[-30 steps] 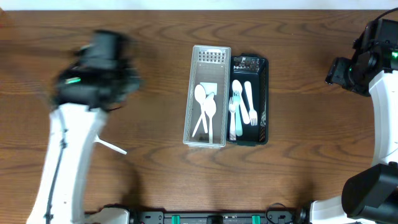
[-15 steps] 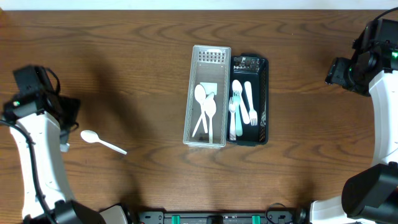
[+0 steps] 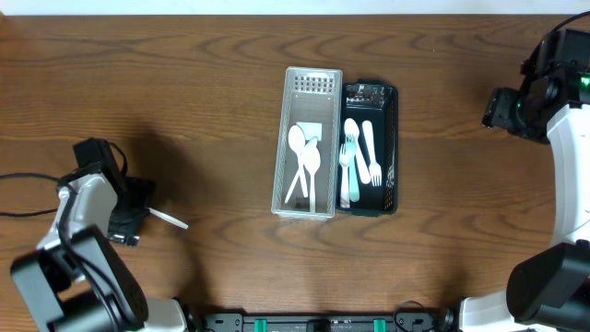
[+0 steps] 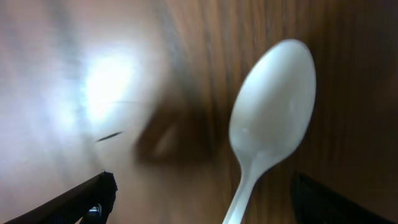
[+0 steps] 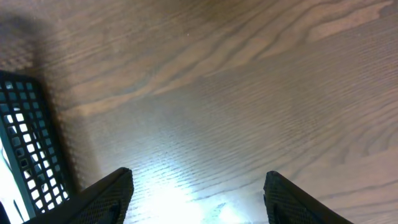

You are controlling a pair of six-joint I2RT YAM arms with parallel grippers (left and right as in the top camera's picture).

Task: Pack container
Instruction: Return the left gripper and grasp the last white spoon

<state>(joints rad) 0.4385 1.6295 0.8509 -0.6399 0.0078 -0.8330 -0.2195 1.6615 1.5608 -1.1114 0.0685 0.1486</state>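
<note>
Containers stand side by side between the two hands, well apart from both. The clear tray (image 3: pixel 279 138) is on the left hand's side and the black mesh basket (image 3: pixel 394 138) on the right hand's side, their long walls touching. Three white spoons (image 3: pixel 304 166) lie in the clear tray, bowls toward its perforated end, handles crossing. White forks (image 3: pixel 361 161) lie lengthwise in the black basket.

A loose spoon (image 4: pixel 273 99) lies flat on the worktop (image 3: pixel 212 92) at the left hand (image 4: pixel 202 183). That hand is spread, its two fingers (image 4: pixel 87 196) wide apart and touching nothing. In the wrist view the spoon's bowl lies just ahead of the fingertips, face up and nearer the right-side finger, and the handle runs back into the gap between them. From overhead the left hand covers the bowl, and only the handle shows, slanting out from under it on the side toward the containers.

The right hand (image 5: pixel 199 180) is held spread over bare worktop, gripping nothing, with a corner of the black basket just off to one side of its fingers.
</note>
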